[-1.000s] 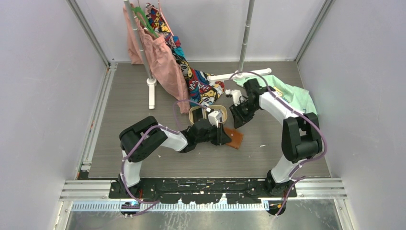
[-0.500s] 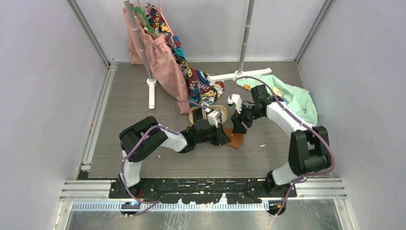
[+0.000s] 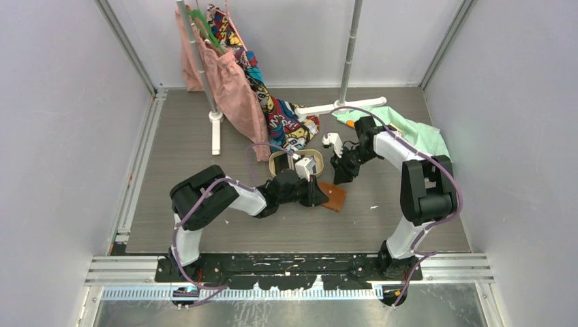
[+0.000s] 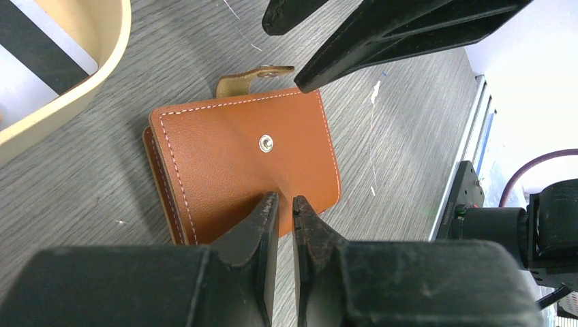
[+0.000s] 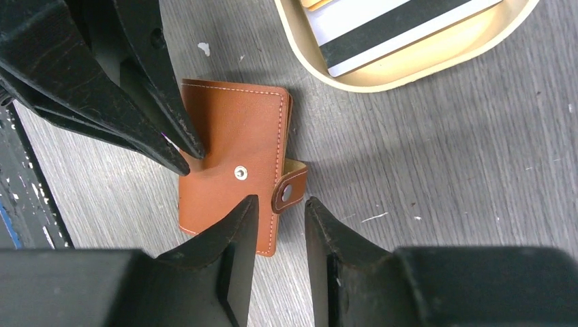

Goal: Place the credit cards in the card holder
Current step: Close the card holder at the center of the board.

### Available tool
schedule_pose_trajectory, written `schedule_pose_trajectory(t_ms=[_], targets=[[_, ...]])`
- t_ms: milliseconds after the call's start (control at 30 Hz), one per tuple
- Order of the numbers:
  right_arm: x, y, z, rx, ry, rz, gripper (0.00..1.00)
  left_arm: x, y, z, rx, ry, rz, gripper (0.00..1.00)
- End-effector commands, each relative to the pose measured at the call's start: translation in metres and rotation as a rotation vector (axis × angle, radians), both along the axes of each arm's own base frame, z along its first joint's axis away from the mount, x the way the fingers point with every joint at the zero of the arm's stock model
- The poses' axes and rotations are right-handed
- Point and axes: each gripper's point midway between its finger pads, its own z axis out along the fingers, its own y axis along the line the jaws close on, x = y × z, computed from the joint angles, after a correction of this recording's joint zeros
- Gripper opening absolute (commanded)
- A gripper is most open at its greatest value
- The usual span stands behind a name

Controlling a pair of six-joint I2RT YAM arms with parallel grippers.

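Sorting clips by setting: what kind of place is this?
Likely a robot lab cell: white panel walls, aluminium rails, and staged props: a garment rack, a card holder, a plastic tray.

- Grey wood-grain surface (image 3: 191, 177).
- A closed tan card holder (image 3: 335, 197) lies flat near an oval plastic tray (image 3: 276, 162).
- Green cloth (image 3: 422, 139) lies far right, with white rack feet (image 3: 215, 133) behind.

White shells, black joints on left arm (image 3: 242, 199), right arm (image 3: 395, 150); purple cables (image 3: 178, 238); tool fingers (image 4: 259, 225) black, tapered.
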Motion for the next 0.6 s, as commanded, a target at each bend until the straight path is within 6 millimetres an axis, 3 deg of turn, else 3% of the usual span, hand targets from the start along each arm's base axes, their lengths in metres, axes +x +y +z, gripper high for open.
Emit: schedule_pose_trajectory(t_ms=[0, 567], targets=[[0.0036, 0.0050, 0.0118, 0.037, -0.007, 0.026, 0.36, 0.0000, 0.0028, -0.0056, 0.010, -0.016, -0.011, 0.15], [0.0008, 0.0062, 0.0032, 0.026, 0.037, 0.044, 0.24, -0.0004, 0.0005, -0.0052, 0.008, -0.014, -0.020, 0.15]])
